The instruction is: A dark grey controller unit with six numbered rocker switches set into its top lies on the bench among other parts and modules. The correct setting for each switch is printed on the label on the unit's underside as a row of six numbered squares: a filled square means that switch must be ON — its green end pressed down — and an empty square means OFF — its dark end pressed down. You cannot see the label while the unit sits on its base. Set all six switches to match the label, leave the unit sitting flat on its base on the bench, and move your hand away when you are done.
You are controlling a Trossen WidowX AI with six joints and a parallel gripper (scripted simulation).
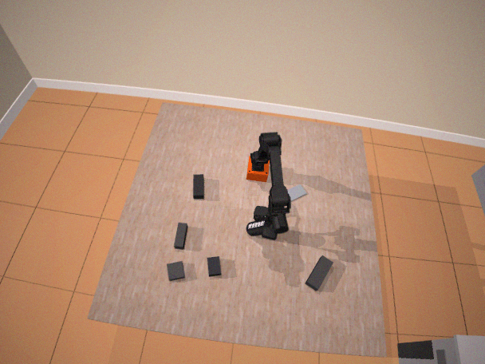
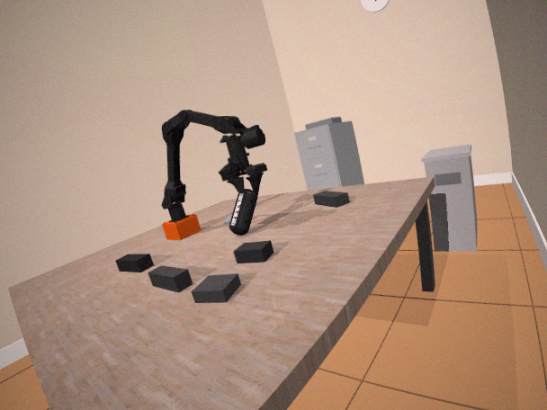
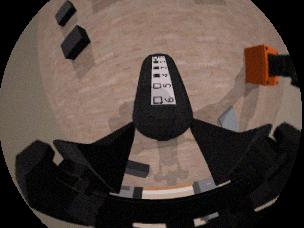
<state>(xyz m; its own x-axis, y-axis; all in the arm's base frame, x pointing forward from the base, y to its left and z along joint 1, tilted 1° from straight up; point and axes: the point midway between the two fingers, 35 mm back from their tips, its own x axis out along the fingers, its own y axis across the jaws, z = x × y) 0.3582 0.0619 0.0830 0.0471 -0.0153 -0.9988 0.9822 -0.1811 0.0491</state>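
Note:
The dark grey controller unit (image 1: 253, 231) (image 2: 246, 216) (image 3: 162, 120) is held in the air, its long side tilted steeply down. My gripper (image 2: 249, 191) (image 3: 162, 123) is shut on its upper end, one finger on each side. The white label (image 1: 256, 224) (image 2: 237, 209) (image 3: 163, 93) on its underside faces the wrist camera. In the wrist view squares 6 and 5 look empty, and 4 and 3 look filled. Square 2 also looks filled; square 1 is too small to read surely. The rocker switches are on the hidden side.
Dark blocks stand on the bench (image 1: 239, 311) (image 2: 135, 324): one (image 1: 199, 186) left of the orange arm base (image 1: 258, 174) (image 2: 182, 227) (image 3: 256, 65), several at front left, and one (image 1: 319, 273) (image 2: 331, 199) (image 3: 137, 168) at right. A flat grey plate (image 1: 299, 192) (image 3: 229, 120) lies near the base.

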